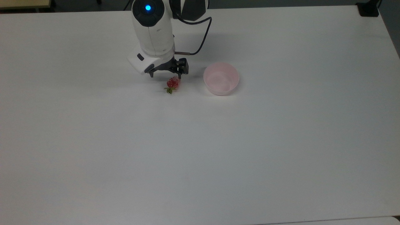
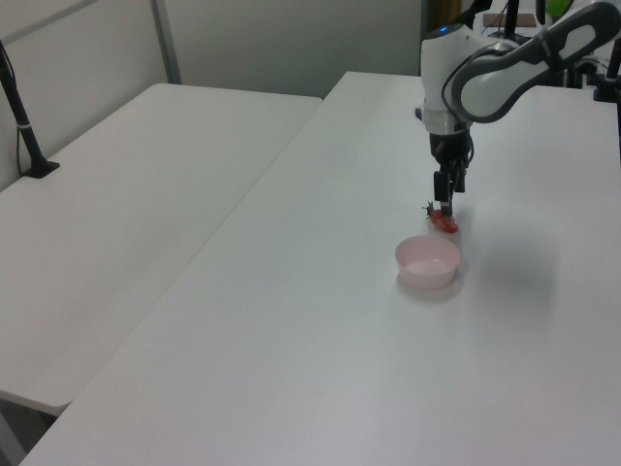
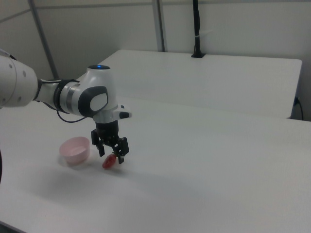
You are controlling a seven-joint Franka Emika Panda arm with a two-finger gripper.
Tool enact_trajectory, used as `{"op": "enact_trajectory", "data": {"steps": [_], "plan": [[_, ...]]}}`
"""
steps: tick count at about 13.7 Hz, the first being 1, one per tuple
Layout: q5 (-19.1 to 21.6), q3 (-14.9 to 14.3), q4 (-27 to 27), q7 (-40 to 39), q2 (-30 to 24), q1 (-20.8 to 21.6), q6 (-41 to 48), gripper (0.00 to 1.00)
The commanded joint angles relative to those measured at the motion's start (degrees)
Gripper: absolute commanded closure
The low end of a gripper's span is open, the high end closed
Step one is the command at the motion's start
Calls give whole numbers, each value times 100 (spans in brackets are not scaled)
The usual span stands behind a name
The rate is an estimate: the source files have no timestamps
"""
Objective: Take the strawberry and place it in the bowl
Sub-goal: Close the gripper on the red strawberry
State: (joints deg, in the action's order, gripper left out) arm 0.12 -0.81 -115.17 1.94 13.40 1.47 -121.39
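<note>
Top view: tool (image 1: pixel 165 75) w/ fingers spread, low over strawberry (image 1: pixel 173 83), not gripping it. Strawberry lies on white table (image 1: pixel 218 150), just beside pink bowl (image 1: pixel 221 78), at the top view's left of it; bowl upright.

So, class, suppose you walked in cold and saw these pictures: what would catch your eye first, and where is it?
Probably the white robot arm reaching over the big white table, its black gripper open just above a small red strawberry. Next, the pale pink bowl, empty, a short way to the top view's right of the berry.
</note>
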Motion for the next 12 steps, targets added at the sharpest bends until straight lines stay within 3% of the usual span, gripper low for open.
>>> {"op": "enact_trajectory", "data": {"steps": [1, 2, 3, 4, 5, 6, 7, 12], "plan": [[-21, -7, -50, 403, 259, 161, -473, 4], [-21, 2, -41, 430, 277, 178, -500, 6], [-21, 72, -41, 448, 277, 161, -517, 16], [-21, 107, -41, 448, 286, 152, -517, 38], [-21, 125, -32, 396, 277, 161, -500, 69], [-21, 134, -32, 421, 268, 161, -474, 90], [-21, 134, -23, 447, 225, 169, -447, 100], [-21, 195, -6, 439, -82, 170, -97, 100]]}}
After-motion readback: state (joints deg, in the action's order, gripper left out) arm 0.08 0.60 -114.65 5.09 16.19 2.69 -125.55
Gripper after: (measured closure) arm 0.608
